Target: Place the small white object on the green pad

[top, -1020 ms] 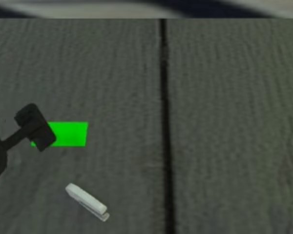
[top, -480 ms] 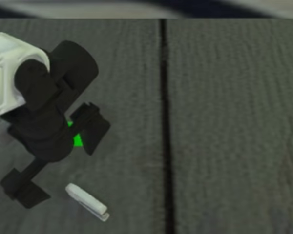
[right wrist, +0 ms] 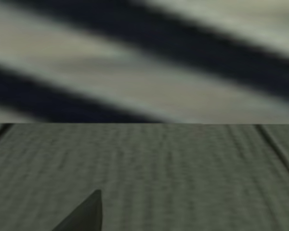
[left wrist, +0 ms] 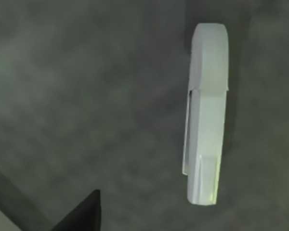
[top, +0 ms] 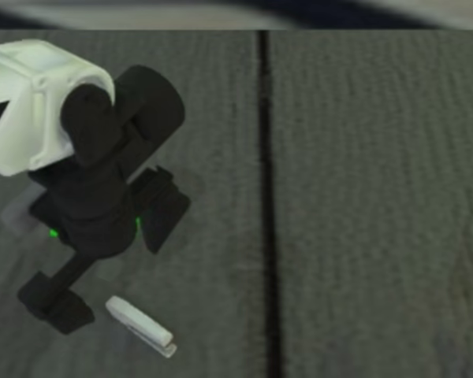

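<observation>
The small white object (top: 140,325) lies slanted on the table near the front left, and the left wrist view shows it as a long bar (left wrist: 207,120). My left gripper (top: 106,256) hangs open just behind and left of it, holding nothing. One finger (top: 54,303) is left of the bar's end and the other (top: 162,211) is farther back. The green pad is almost covered by that arm, with only slivers (top: 54,233) showing. My right gripper (right wrist: 132,226) is out of the top view; one dark fingertip (right wrist: 89,214) shows over bare table.
A dark seam (top: 266,205) runs front to back through the middle of the grey table. The left arm's white casing (top: 31,102) fills the back left. The table's far edge (right wrist: 135,123) shows in the right wrist view.
The left arm has swung in over the green pad and now covers nearly all of it, its gripper edging right towards the white object. The white object has not moved.
</observation>
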`<action>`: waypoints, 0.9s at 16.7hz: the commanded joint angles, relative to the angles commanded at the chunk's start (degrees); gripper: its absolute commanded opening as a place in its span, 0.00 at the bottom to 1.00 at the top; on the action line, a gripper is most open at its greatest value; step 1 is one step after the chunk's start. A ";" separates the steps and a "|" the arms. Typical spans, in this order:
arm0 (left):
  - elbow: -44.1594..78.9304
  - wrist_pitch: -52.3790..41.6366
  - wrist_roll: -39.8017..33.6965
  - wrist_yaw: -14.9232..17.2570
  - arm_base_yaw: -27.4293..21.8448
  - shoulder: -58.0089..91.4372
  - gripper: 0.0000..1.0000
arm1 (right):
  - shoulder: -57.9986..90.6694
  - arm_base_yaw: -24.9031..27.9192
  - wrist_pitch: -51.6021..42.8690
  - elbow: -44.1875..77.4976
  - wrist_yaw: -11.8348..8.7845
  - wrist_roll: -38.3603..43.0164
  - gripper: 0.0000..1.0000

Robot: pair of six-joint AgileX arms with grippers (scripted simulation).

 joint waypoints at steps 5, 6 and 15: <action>-4.24 6.40 0.21 0.01 -0.04 2.45 1.00 | 0.00 0.00 0.00 0.00 0.00 0.00 1.00; -5.87 9.12 0.24 0.01 -0.04 3.42 1.00 | 0.00 0.00 0.00 0.00 0.00 0.00 1.00; -14.89 23.67 0.27 0.02 -0.06 8.96 1.00 | 0.00 0.00 0.00 0.00 0.00 0.00 1.00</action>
